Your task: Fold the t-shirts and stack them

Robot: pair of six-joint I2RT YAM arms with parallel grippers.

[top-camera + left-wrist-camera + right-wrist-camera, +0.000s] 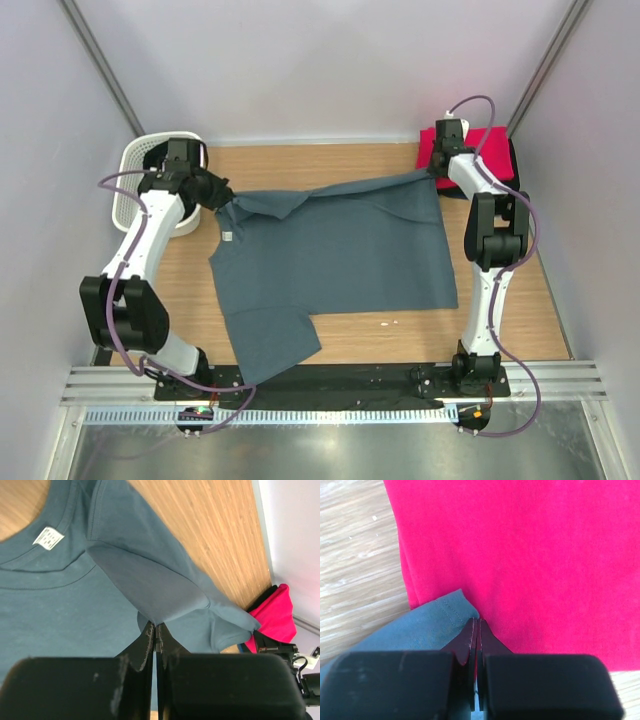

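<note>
**Between both jaws: blue-grey t-shirt [340, 260] held at two points**

At the left jaws, which are closed tip to tip, a fold of the blue-grey t-shirt near its shoulder is pinched and drawn up into a peak. The collar and its white label [48, 538] lie flat just beyond these jaws, to their left in the wrist view.

The right jaws are likewise closed, with a stitched hem corner of the same shirt caught at their tips. Directly beneath and beyond them lies the red t-shirt [545, 555]; the blue-grey corner overlaps its edge.

From one pair of jaws to the other, the far edge of the shirt runs across the tabletop [300, 165]. The rest of the garment spreads flat back toward the arm bases.

A white basket [130, 195] stands just outboard of the left jaws.
</note>
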